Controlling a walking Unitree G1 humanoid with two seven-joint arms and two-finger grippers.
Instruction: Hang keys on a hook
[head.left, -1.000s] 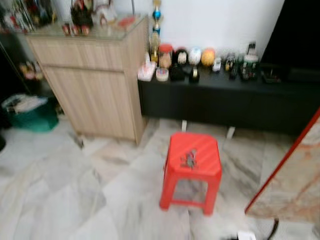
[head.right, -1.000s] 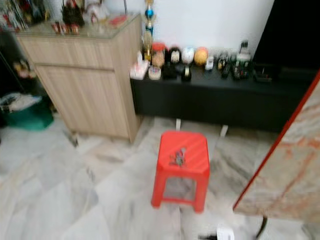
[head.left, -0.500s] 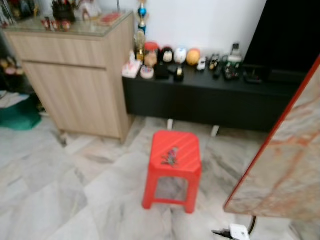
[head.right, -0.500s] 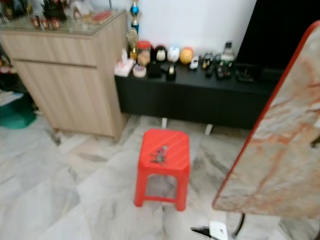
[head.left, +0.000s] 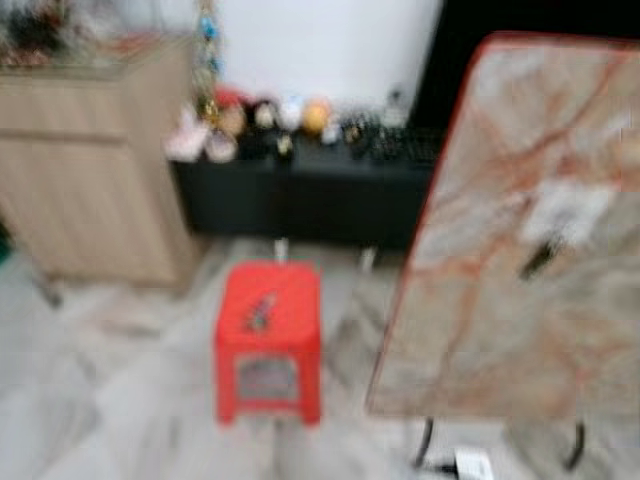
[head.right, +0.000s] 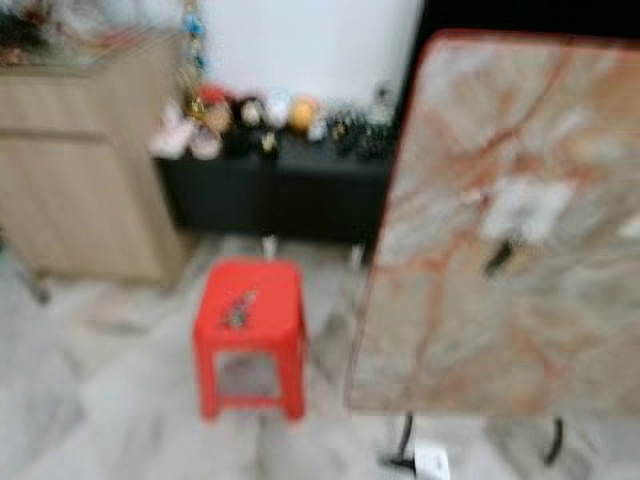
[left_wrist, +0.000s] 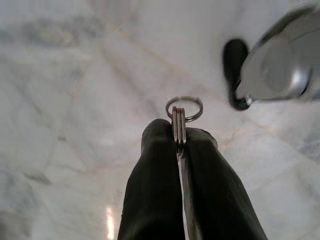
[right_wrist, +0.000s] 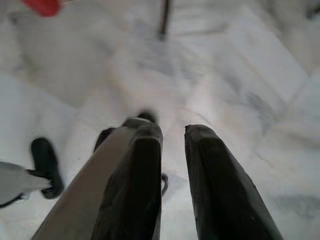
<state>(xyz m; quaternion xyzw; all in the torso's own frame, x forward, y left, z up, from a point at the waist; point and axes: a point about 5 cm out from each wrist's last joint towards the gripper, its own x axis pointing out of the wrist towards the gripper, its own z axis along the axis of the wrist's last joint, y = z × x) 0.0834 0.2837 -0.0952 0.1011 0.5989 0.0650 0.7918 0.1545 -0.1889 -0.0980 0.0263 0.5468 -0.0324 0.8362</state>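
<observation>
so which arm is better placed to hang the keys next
Left. The left claw is shut on the keys, their ring poking out past its fingertips over the marble floor. The right claw hangs open and empty. A hook is visible on the marble board.

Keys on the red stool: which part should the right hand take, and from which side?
Probably straight down from above: the keys lie flat near the middle of the top of the red stool, so no side gives access. Pinch across the bunch's narrow width; blur hides the ring. The right hand is open, over the floor.
</observation>
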